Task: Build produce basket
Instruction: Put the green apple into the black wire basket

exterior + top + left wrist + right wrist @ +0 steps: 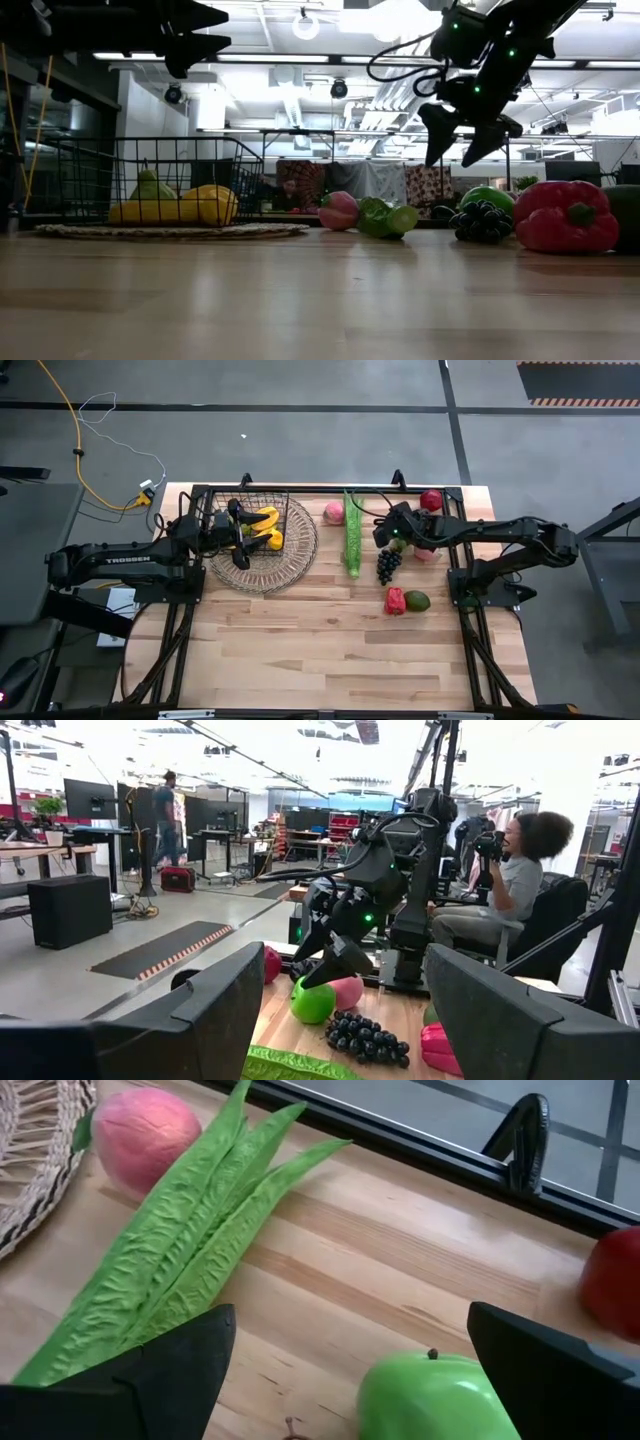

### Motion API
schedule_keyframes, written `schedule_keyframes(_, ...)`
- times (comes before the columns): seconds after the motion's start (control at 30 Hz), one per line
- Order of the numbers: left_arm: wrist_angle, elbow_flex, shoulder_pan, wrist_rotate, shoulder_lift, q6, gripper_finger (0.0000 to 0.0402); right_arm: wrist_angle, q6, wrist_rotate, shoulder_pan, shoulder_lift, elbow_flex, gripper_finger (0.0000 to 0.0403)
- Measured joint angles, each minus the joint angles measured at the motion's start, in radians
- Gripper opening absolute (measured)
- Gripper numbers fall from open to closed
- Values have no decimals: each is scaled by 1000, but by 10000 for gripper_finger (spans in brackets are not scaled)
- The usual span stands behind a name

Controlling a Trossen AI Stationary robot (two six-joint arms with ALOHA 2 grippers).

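Two tools are in view. The right tool (385,532), fingers apart and empty, hangs above a green apple (440,1398) that lies off toward its right finger, so a short straight descent looks insufficient. The left tool (238,525), also spread and empty, hovers over the basket (212,512), which holds bananas (266,520). The right wrist view shows the apple off-centre; the low view confirms the tool is clear of the worktop (330,650). A leafy stalk (352,532) lies alongside.
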Motion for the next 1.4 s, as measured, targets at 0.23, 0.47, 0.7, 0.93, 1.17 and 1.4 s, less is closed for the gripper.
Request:
schedule_keyframes(0.23, 0, 0, 0, 0, 0, 0, 262, 17, -2, 0, 0, 0, 0, 387)
schedule_keyframes(0.47, 0, 0, 0, 0, 0, 0, 262, 21, 13, -24, 0, 0, 0, 387)
schedule_keyframes(0.7, 0, 0, 0, 0, 0, 0, 262, 22, 23, -21, 0, 0, 0, 387)
schedule_keyframes(0.93, 0, 0, 0, 0, 0, 0, 262, 22, 52, -17, 0, 0, 0, 387)
schedule_keyframes(1.17, 0, 0, 0, 0, 0, -8, 262, 21, 78, 16, 0, 0, 0, 387)
schedule_keyframes(1.4, 0, 0, 0, 0, 0, -8, 262, 21, 90, 16, 0, 0, 0, 387)
